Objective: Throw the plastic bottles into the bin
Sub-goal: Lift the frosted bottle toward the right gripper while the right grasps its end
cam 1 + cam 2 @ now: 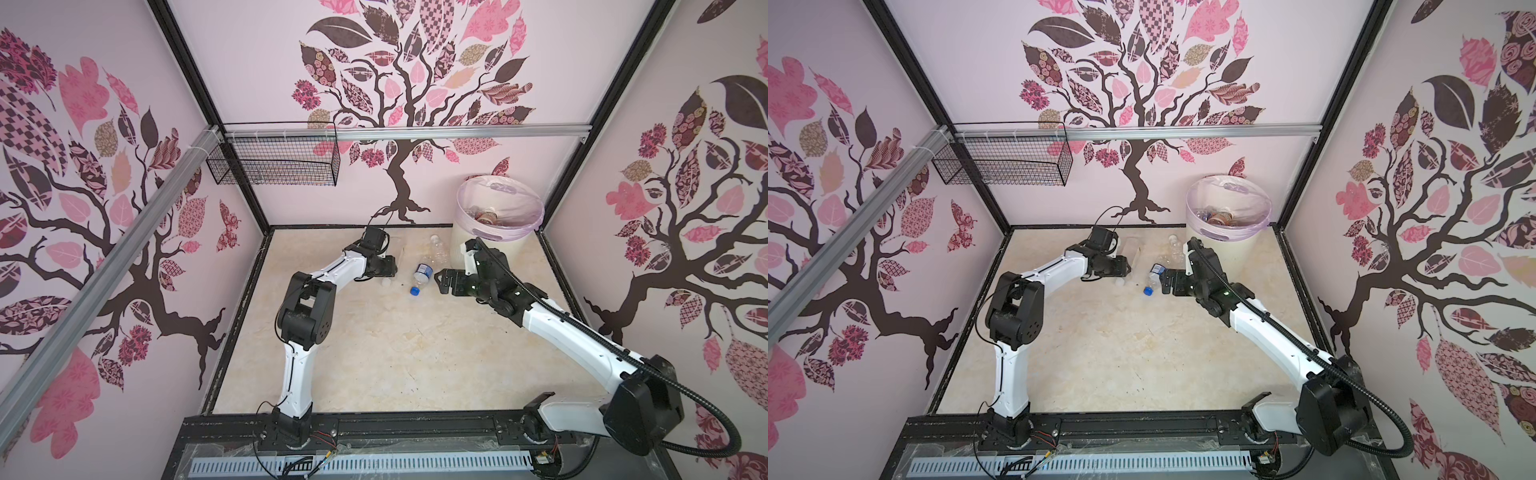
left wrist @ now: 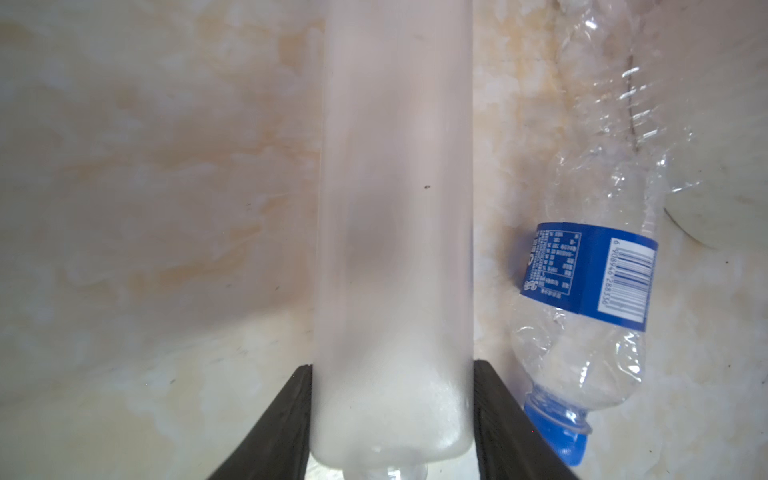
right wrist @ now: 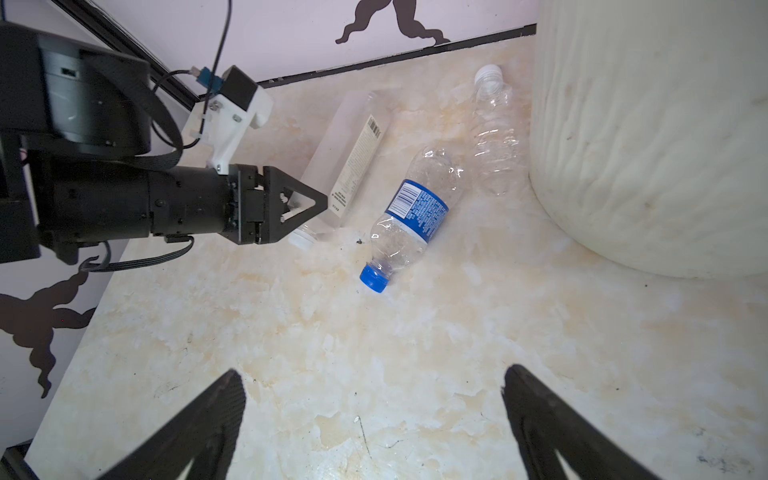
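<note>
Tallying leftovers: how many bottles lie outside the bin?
3: frosted bottle in the left gripper, blue-labelled bottle mid-floor, clear bottle beside the bin. Others inside the bin are partly hidden.

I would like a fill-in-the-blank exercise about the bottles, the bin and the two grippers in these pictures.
The left gripper grips the frosted bottle, one of ____ bottles outside the bin.
The right gripper is ____ and holds nothing.
The blue-labelled bottle has a ____ cap.
The clear bottle beside the bin has a ____ cap.
Missing words: three, open, blue, white.
</note>
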